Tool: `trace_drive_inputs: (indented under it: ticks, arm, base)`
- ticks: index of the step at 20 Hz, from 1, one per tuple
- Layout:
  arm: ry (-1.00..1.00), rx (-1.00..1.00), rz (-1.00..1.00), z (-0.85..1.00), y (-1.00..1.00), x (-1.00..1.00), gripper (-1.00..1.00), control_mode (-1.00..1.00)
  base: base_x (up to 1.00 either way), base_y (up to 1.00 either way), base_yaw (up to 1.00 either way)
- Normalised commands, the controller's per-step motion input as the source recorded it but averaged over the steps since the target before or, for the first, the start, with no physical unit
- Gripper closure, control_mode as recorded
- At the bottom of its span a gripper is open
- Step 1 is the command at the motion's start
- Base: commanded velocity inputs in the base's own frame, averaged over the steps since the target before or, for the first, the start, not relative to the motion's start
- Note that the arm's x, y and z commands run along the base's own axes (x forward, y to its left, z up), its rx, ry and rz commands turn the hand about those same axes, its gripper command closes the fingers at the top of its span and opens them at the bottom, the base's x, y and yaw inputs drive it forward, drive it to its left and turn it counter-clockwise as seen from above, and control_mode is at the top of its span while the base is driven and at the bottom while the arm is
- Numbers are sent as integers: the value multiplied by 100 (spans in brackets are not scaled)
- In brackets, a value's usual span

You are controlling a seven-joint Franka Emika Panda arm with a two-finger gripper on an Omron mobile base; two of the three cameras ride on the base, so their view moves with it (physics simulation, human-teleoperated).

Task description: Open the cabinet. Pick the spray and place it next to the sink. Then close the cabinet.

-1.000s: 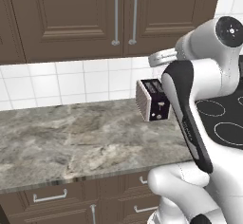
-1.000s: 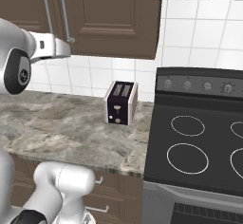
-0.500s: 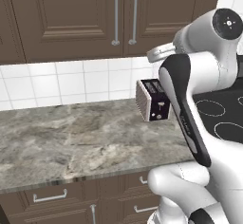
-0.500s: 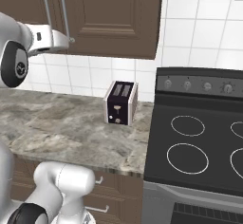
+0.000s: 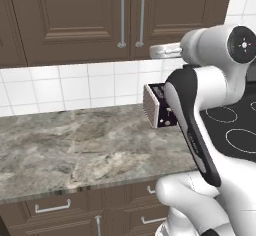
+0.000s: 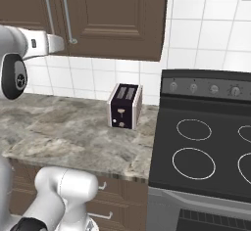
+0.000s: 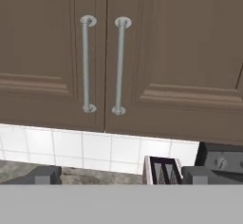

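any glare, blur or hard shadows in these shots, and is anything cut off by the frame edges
Hand view: sharp, flat even light, no glare on the long silver bar handles of the dark brown wooden wall cabinet; the black-and-silver toaster is cut off at the bottom. Left base view: the white arm hides part of the toaster. Right base view: soft shading, and the black stovetop runs off the right edge.

Cabinet [image 5: 100, 15] above counter [image 5: 75, 145]; toaster [image 6: 125, 105] on counter, left of stove [image 6: 206, 151].

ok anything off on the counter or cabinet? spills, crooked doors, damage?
Nothing stands out. The cabinet doors are shut and flush, both handles straight. The toaster stands upright on the counter beside the stove. No spills or damage visible.
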Motion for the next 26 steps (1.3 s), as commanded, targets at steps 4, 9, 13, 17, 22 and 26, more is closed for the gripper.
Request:
trace_drive_inputs:
  ticks: [4, 9, 13, 17, 22, 26]
  arm:
    - [6, -1, 0, 42, 13, 8, -100, -100]
    - [4, -1, 0, 51, 0, 0, -100, -100]
    - [5, -4, 0, 32, 0, 1, -100, -100]
    - [4, -1, 4, -2, 0, 1, -100, -100]
    - [5, 0, 3, -16, 0, 4, -100, -100]
    - [0, 0, 0, -21, 0, 0, -100, -100]
  base:
    - [0, 0, 0]
    - [0, 0, 0]
    - [0, 0, 0]
    - [0, 0, 0]
    - [0, 0, 0]
    - [0, 0, 0]
